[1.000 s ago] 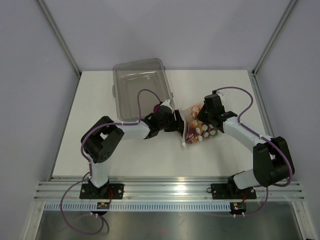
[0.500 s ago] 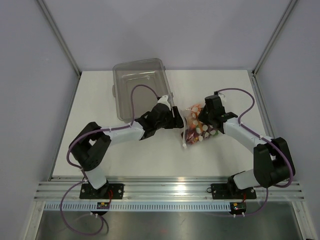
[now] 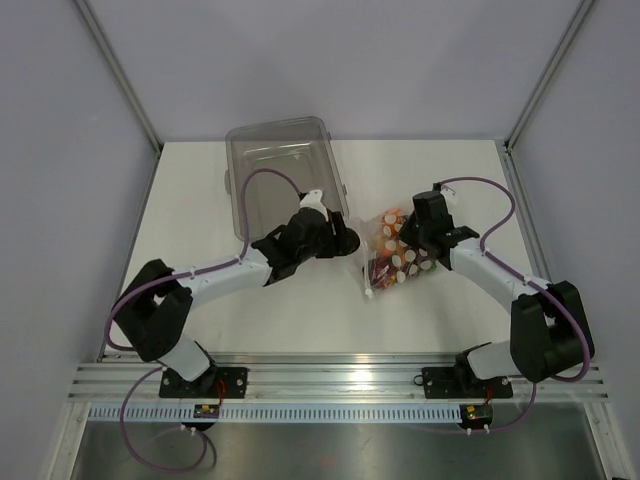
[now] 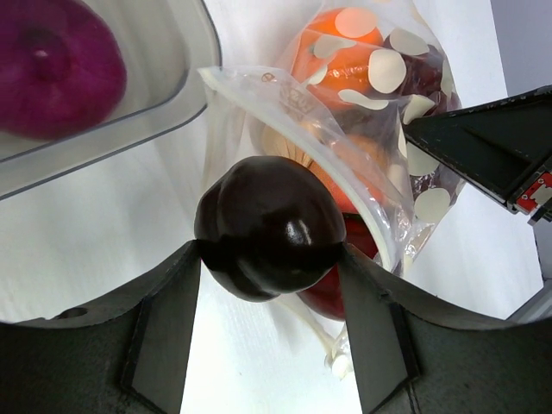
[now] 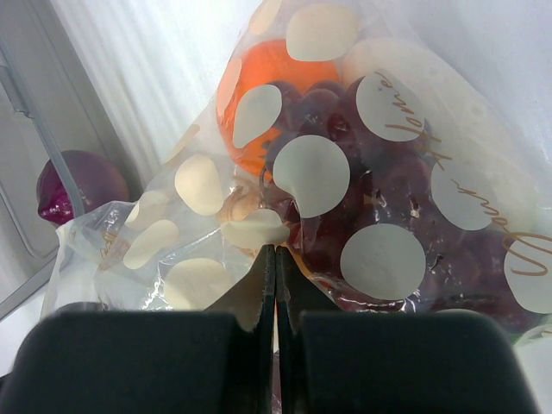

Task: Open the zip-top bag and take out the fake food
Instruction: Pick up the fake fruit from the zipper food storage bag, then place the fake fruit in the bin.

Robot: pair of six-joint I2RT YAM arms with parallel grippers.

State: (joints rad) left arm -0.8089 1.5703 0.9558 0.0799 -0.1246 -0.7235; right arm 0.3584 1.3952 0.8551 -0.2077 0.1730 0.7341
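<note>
The left gripper (image 4: pixel 269 259) has its fingers apart and clamped on a round dark red fruit (image 4: pixel 263 220), one finger on each side. It holds the fruit just outside the mouth of the bag (image 3: pixel 395 260). The bag lies on the table (image 3: pixel 450 180) right of centre, between the two grippers and just right of the near right corner of the bin (image 3: pixel 285 135). The right gripper (image 5: pixel 276 259) has its fingers pressed together, apparently on a fold of the bag's film at the far right side.

The step in hand looks like carrying this fruit to the bin, where a purple piece (image 4: pixel 56 69) already lies. To do it well, the left arm should lift the fruit clear of the loose film lip before swinging left and far, so the bag is not dragged along. The right pinch should hold firm to anchor the bag and leave its mouth open for the next reach. The fruit is smooth and round, so it should be released low over the bin floor to stop it bouncing out. An orange piece (image 4: pixel 332 52) and dark grapes (image 5: pixel 397 207) remain inside, so much of the task is left.

Gold cursive lettering (image 5: pixel 405 103) runs along the film among the white dots, but it cannot be read. No brand name or label shows.
</note>
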